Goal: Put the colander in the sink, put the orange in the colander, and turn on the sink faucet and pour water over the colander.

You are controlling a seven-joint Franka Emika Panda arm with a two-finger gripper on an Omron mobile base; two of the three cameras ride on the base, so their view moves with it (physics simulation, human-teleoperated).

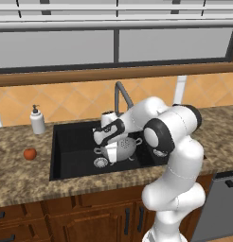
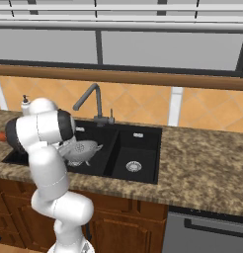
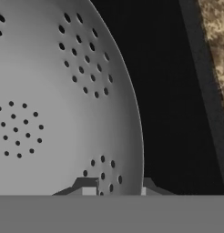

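- While I reach down over the granite counter (image 1: 23,177), the black double-basin sink (image 1: 71,142) lies below my hand, its wider basin on the side of the soap dispenser and its narrower basin (image 2: 136,148) on the other side of the divider.
- The dark gooseneck faucet (image 2: 91,99) stands at the back edge of the sink, its spout angled out over the wider basin.
- The colander (image 1: 125,146) hangs tilted inside the wider basin, beside the round silver drain (image 1: 100,162); whether it touches the basin floor I cannot tell.
- My gripper (image 3: 116,189) has its jaws pinched tight on the colander's rim, one fingertip inside the bowl and one outside.
- The white soap dispenser bottle (image 1: 37,120) stands on the counter by the sink's far corner.
- The orange (image 1: 30,153) sits on the counter, well apart from the colander.
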